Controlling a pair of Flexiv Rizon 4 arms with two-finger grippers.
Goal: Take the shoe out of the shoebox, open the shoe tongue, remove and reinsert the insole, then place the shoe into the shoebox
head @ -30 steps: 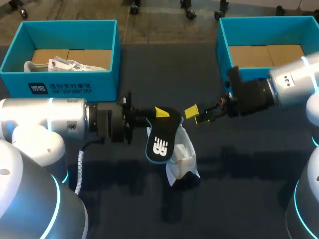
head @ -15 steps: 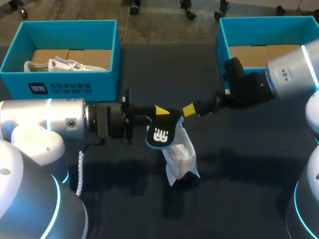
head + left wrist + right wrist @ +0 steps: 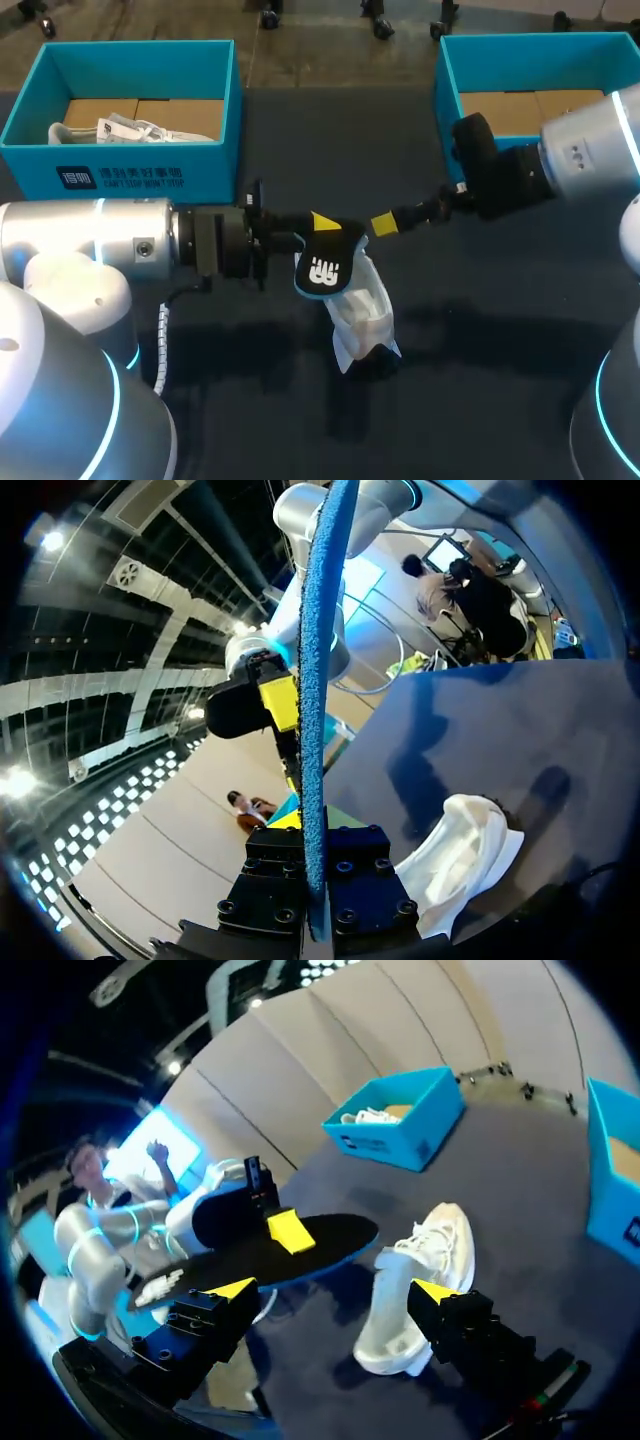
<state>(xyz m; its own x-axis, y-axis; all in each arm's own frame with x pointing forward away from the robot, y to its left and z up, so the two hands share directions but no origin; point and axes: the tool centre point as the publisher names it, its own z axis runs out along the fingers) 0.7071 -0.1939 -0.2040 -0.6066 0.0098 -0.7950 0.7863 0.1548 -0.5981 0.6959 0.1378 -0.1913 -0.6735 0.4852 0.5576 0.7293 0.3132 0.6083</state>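
My left gripper point(image 3: 325, 228) is shut on a black insole point(image 3: 320, 264) with a blue edge and a white logo, holding it in the air over the table's middle. In the left wrist view the insole point(image 3: 315, 680) stands edge-on between my left gripper's point(image 3: 315, 865) fingers. The white shoe point(image 3: 362, 315) lies on the dark table just below it. My right gripper point(image 3: 385, 224) is open, close to the insole's far side. In the right wrist view the insole point(image 3: 255, 1255) lies just ahead of my right gripper point(image 3: 332, 1290), with the shoe point(image 3: 415, 1280) beyond.
A blue shoebox point(image 3: 130, 165) at the back left holds another white shoe point(image 3: 130, 128). A second blue shoebox point(image 3: 450, 100), with a cardboard floor, stands at the back right behind my right arm. Dark table surface lies in front of the shoe.
My right gripper has stayed near the insole and turned its fingers. The insole has tipped in my left gripper, now showing shorter. The shoe has not moved.
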